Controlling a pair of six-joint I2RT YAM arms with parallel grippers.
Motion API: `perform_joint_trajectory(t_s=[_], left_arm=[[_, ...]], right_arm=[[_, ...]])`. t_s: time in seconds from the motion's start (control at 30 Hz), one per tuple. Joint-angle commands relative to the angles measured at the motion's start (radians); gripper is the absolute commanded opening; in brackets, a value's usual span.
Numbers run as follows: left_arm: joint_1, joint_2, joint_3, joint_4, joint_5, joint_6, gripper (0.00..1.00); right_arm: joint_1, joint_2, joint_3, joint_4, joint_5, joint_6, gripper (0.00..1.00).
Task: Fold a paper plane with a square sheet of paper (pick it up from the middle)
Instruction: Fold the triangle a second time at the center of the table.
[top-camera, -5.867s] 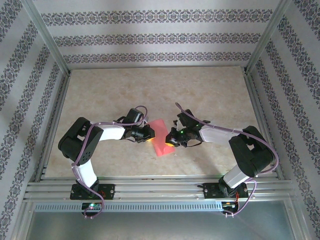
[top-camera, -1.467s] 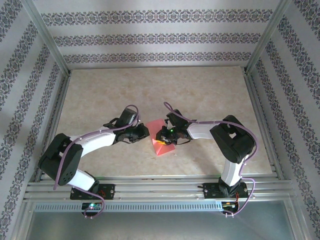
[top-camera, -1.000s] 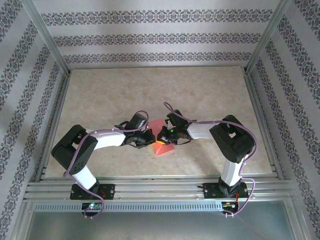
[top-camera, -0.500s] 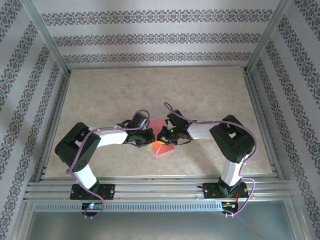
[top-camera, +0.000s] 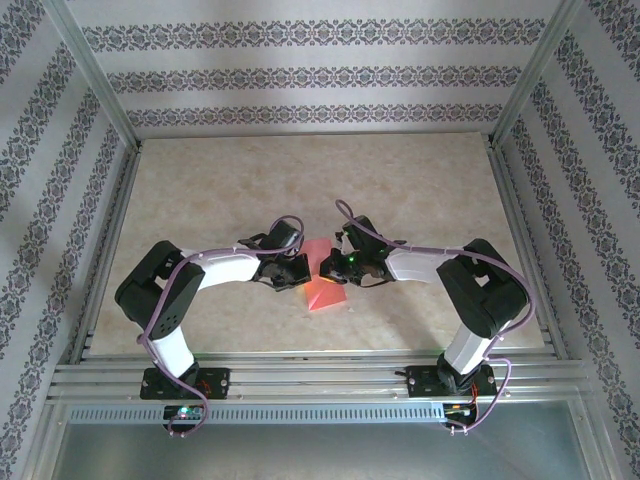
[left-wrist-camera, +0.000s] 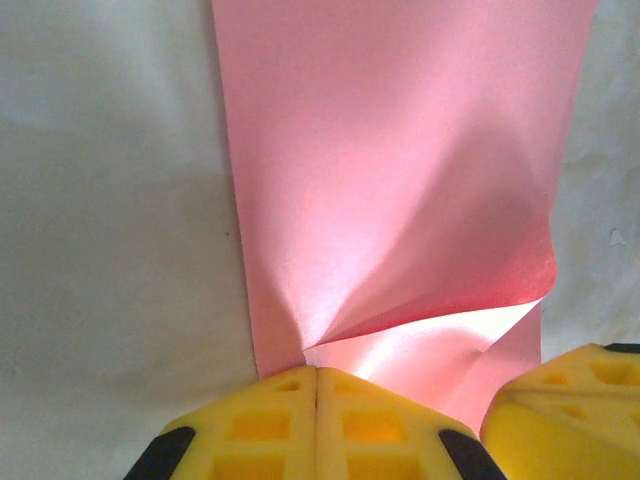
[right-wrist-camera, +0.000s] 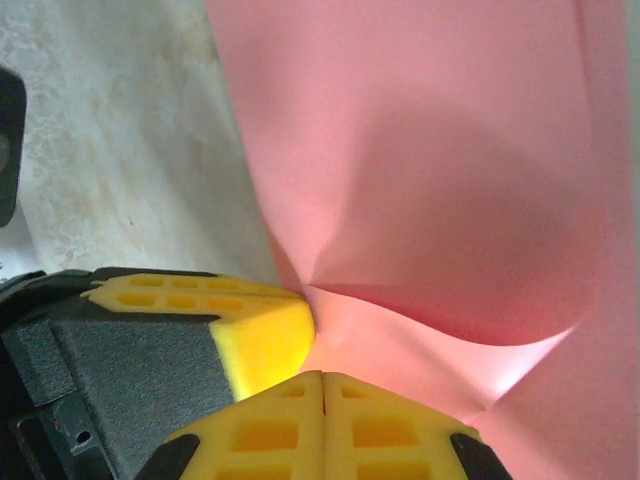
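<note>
The square sheet of paper (top-camera: 325, 292) lies salmon-pink on the table between both arms, partly folded, with one flap lifted and bowed. My left gripper (top-camera: 300, 272) meets it from the left and my right gripper (top-camera: 326, 268) from the right, almost touching each other. In the left wrist view the paper (left-wrist-camera: 400, 150) creases down to a point at my shut left gripper (left-wrist-camera: 317, 372), and the right gripper's yellow finger (left-wrist-camera: 570, 400) sits beside it. In the right wrist view my right gripper (right-wrist-camera: 322, 378) is shut on the paper (right-wrist-camera: 430, 150), with the left gripper's finger (right-wrist-camera: 262, 335) pressed close.
The beige marbled table (top-camera: 300, 180) stretches open behind and beside the paper. Aluminium rails (top-camera: 300, 375) run along the near edge by the arm bases, and patterned walls (top-camera: 320, 70) enclose the back and sides.
The left gripper has swung in against the paper's left edge beside the right gripper. The right gripper has shifted slightly toward the back, and the right arm's elbow has moved right.
</note>
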Motion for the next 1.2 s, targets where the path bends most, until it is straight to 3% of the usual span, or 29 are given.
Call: perform_joint_trajectory(t_s=[0.0,0.47,0.83,1.17], left_arm=[[-0.013,0.046,0.000,-0.102,-0.045,0.037,0.00],[-0.013,0.063,0.030,-0.191,-0.081,0.076,0.00],[-0.014,0.095,0.061,-0.225,-0.099,0.110,0.00],[-0.013,0.140,0.146,-0.278,-0.088,0.258,0.00]], right_arm=[[0.006,0.022,0.012,-0.008,0.016,-0.046,0.01],[-0.051,0.046,-0.042,-0.037,0.063,-0.080,0.00],[-0.082,-0.125,-0.081,-0.127,0.275,-0.101,0.00],[0.019,0.016,0.030,-0.033,0.102,-0.115,0.00]])
